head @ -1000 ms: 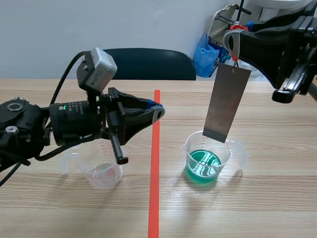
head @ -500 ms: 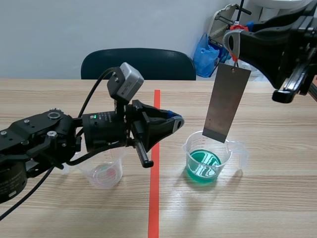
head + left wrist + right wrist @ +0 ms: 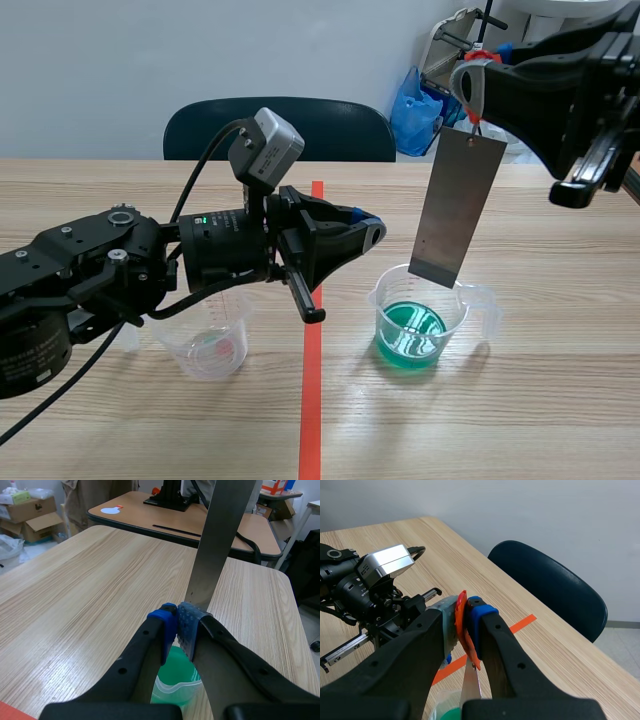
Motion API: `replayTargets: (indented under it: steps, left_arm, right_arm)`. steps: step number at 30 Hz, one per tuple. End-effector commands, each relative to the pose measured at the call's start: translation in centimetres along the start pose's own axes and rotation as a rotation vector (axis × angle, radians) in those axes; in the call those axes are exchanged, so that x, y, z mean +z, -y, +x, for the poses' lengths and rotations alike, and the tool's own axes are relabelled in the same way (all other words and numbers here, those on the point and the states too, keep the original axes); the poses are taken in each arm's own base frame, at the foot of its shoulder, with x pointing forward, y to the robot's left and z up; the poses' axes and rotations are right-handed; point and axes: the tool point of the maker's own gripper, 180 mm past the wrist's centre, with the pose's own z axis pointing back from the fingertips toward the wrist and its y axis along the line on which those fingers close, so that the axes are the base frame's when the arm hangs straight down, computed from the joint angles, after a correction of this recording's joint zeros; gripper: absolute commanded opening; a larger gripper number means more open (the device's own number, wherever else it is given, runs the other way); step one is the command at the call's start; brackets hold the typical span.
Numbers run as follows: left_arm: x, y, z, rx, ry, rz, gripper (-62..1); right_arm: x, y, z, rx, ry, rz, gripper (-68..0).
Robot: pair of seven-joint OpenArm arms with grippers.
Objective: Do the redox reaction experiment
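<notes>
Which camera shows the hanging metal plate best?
The scene view: the whole metal plate shows, hanging from the right gripper over the beaker of green liquid. The left wrist view shows part of it beyond the left gripper; the right wrist view, a sliver below that gripper.

You're working at a pale wood table (image 3: pixel 560 400) with a soft sheen from even light. Behind its far edge you'll see a dark blue chair (image 3: pixel 300 128), and past that a plain pale wall (image 3: pixel 150 60). A blue bag (image 3: pixel 415 110) sits beside the chair. Off to one side stands a second table (image 3: pixel 140 517) with a dark edge, and cardboard boxes (image 3: pixel 35 510) lie near it. The floor (image 3: pixel 620 645) is grey.
</notes>
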Motion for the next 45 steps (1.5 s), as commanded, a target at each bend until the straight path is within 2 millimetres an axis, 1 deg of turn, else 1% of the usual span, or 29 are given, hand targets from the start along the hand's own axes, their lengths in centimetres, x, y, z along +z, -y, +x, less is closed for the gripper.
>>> replayTargets:
  steps: [1, 6, 10, 13, 15, 17, 19, 23, 26, 29, 33, 37, 41, 45]
  left_arm:
    - [-0.3, 0.2, 1.4, -0.014, 0.040, -0.012, -58.4]
    - [-0.3, 0.2, 1.4, -0.014, 0.039, -0.012, -58.4]
    - [0.0, 0.1, 0.9, -0.021, 0.020, -0.009, -58.4]
    - [1.0, -0.3, 0.1, -0.023, -0.010, 0.003, -58.4]
    - [2.3, -1.0, -0.7, -0.027, -0.032, 0.033, -58.4]
    - [4.2, -1.9, -1.1, -0.027, -0.030, 0.078, -58.4]
    - [6.5, -2.6, -1.6, -0.022, -0.033, 0.120, -58.4]
    - [12.1, -3.6, -3.1, -0.008, -0.072, 0.216, -58.4]
    - [16.7, -3.7, -3.7, 0.002, -0.086, 0.289, -58.4]
    - [21.4, -3.1, -4.5, 0.022, -0.114, 0.361, -58.4]
    - [27.0, -1.1, -5.2, 0.065, -0.121, 0.451, -58.4]
    - [31.4, 2.0, -5.1, 0.089, -0.112, 0.508, -58.4]
    - [34.8, 5.2, -3.7, 0.105, -0.047, 0.558, -58.4]
    - [37.6, 8.0, -1.7, 0.105, 0.019, 0.610, -58.4]
  right_arm:
    - [0.0, 0.0, 1.1, 0.023, 0.029, 0.012, -66.9]
    - [0.0, 0.0, 1.1, 0.023, 0.029, 0.012, -66.9]
    - [0.0, 0.0, 1.1, 0.023, 0.029, 0.012, -66.9]
    - [0.0, 0.0, 1.1, 0.023, 0.029, 0.012, -66.9]
    - [0.0, 0.0, 1.1, 0.023, 0.029, 0.012, -66.9]
    - [0.0, 0.0, 1.1, 0.023, 0.029, 0.012, -66.9]
    - [0.0, 0.0, 1.1, 0.023, 0.029, 0.012, -66.9]
    - [0.0, 0.0, 1.1, 0.023, 0.029, 0.012, -66.9]
    - [0.0, 0.0, 1.1, 0.023, 0.029, 0.012, -66.9]
    - [0.0, 0.0, 1.1, 0.023, 0.029, 0.012, -66.9]
    - [0.0, 0.0, 1.1, 0.023, 0.029, 0.012, -66.9]
    - [0.0, 0.0, 1.1, 0.023, 0.028, 0.012, -66.9]
    - [0.0, 0.0, 1.1, 0.023, 0.029, 0.012, -66.9]
    - [0.0, 0.0, 1.1, 0.023, 0.028, 0.012, -66.9]
